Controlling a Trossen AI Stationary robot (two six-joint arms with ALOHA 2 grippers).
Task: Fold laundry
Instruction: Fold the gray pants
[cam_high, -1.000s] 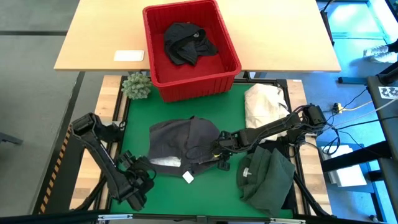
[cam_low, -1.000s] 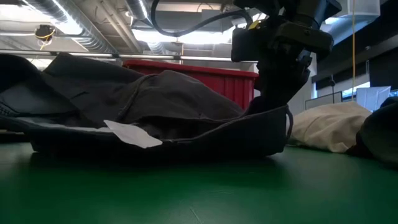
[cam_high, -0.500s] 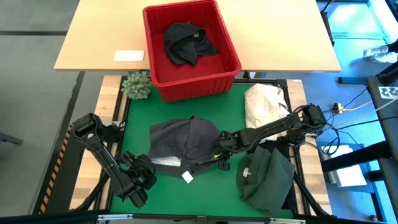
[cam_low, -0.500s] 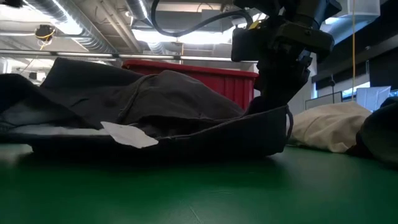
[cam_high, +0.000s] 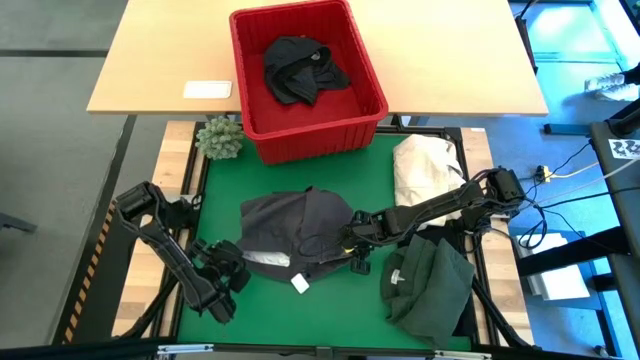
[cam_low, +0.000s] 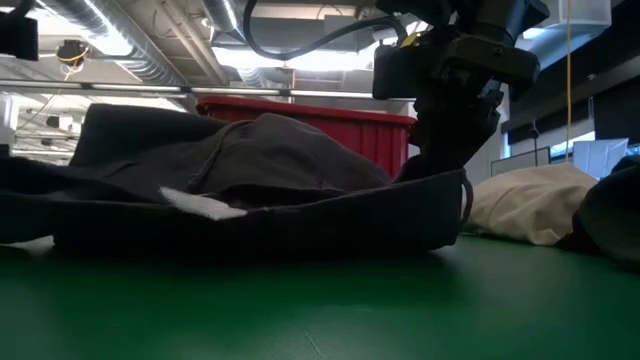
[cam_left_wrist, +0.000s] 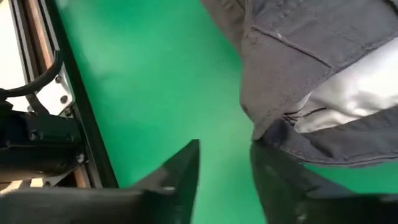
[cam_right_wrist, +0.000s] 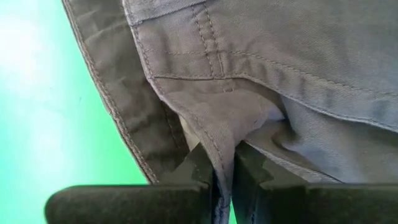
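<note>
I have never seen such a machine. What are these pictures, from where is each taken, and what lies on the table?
Two dark robot arms fold laundry on a green mat. One picture looks down from above, one looks level across the table, and two come from cameras on the wrists. The right gripper is shut on an edge of the dark grey garment. The left gripper sits at that garment's other edge, fingers apart. Nearby lie a dark green garment, a cream cloth heap and a red basket holding a black garment.

Both arms are dark, jointed tubes with black cables looping along them, each ending in a claw of two flat, matte black fingers (cam_left_wrist: 180, 180).
</note>
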